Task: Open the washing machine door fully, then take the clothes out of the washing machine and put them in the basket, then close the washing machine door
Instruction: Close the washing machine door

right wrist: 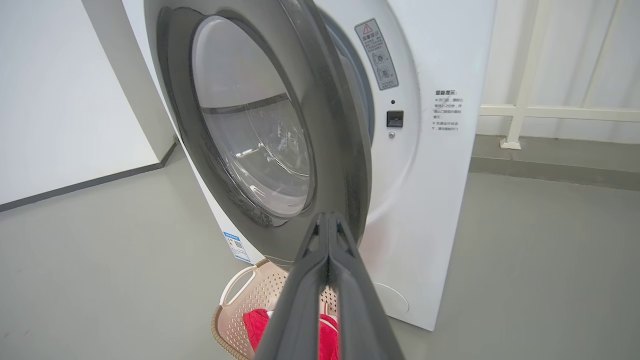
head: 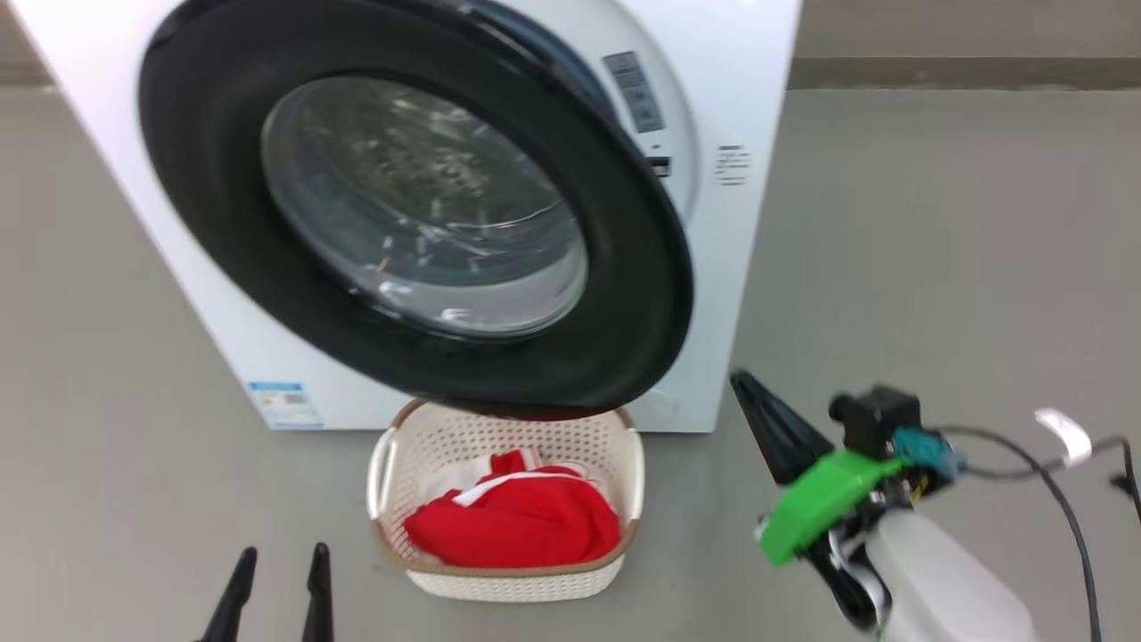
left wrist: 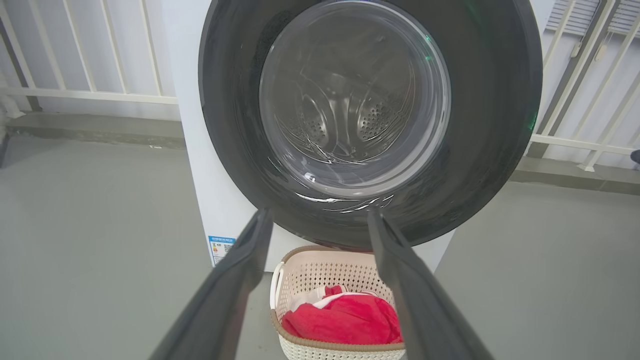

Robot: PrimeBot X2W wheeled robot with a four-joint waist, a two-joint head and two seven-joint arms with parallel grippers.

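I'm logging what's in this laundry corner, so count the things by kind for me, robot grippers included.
washing machine: 1
basket: 1
heap of red clothes in the basket: 1 (number of garments can't be told)
grippers: 2, the left gripper and the right gripper
Total: 5
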